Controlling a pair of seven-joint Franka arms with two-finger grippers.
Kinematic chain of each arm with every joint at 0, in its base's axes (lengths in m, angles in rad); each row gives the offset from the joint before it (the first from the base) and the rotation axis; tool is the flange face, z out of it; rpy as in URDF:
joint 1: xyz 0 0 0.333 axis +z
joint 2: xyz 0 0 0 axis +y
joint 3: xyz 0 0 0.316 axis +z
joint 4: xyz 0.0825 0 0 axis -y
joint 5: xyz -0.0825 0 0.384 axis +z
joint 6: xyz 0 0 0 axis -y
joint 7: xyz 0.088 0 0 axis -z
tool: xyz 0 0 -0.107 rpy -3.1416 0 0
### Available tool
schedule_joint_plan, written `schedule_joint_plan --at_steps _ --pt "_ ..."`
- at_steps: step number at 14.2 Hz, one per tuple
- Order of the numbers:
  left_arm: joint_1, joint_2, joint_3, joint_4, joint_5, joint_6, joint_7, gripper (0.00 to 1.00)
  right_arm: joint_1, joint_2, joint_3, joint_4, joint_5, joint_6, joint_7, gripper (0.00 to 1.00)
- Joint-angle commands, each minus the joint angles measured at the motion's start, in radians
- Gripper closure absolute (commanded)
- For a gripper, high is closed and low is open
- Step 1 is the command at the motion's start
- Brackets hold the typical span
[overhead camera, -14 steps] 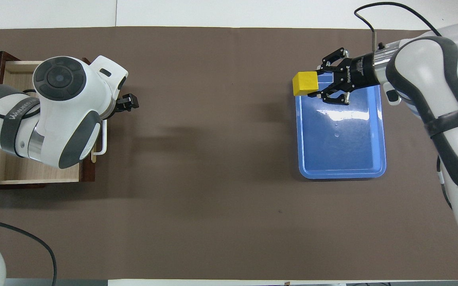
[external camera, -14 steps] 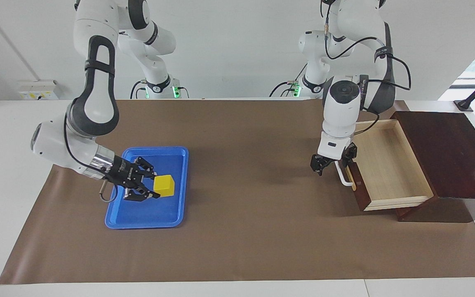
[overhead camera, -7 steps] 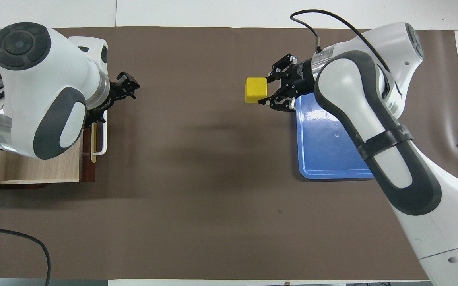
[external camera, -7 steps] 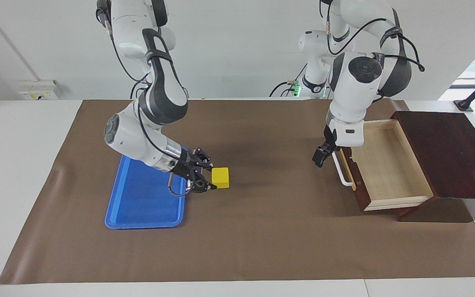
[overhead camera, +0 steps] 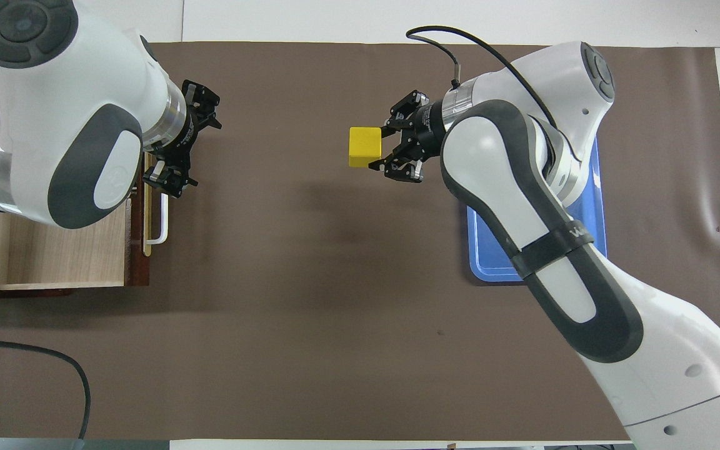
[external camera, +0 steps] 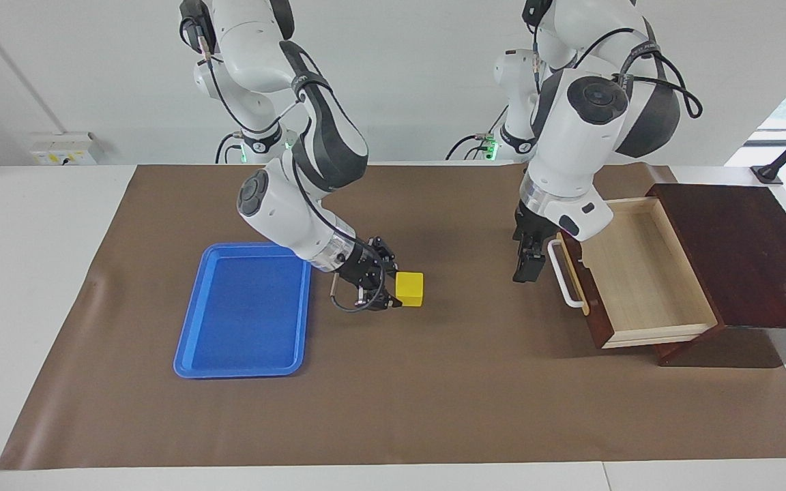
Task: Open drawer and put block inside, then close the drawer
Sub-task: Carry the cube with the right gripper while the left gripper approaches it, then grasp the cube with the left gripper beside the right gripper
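Block [external camera: 409, 288]: small bright yellow cube, clamped at the tips of the right gripper [external camera: 388, 292], carried level above the brown mat; drawer [external camera: 638, 273]: pulled open, pale interior bare, white bar handle just beside the left gripper [external camera: 528, 267].

A flat blue tray [external camera: 241, 312] lies on the brown mat [external camera: 393, 409] toward the right arm's end of the table [external camera: 31, 273], its long sides running away from the robots (its floor is bare and glossy). The mat covers most of the white tabletop, leaving pale margins along the edges. A small white box [external camera: 62, 149] sits at the table's edge against the wall.
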Motion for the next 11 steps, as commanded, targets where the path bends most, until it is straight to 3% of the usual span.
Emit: schedule_joint_plan --at_steps 1,6,8,11 --pt "-0.074 0.130 0.022 0.181 -0.016 -0.069 -0.158 0.00 0.010 0.024 -0.005 0.044 -0.036 0.010 0.054 1.00" --pt "-0.247 0.186 0.115 0.183 -0.019 -0.029 -0.250 0.00 0.035 0.025 0.001 0.053 -0.026 0.018 0.064 1.00" --pt "-0.261 0.240 0.124 0.232 -0.020 -0.018 -0.380 0.00 0.044 0.032 0.001 0.070 -0.026 0.020 0.073 1.00" --pt "-0.263 0.251 0.132 0.238 -0.020 0.025 -0.427 0.00 0.044 0.032 0.001 0.070 -0.026 0.021 0.073 1.00"
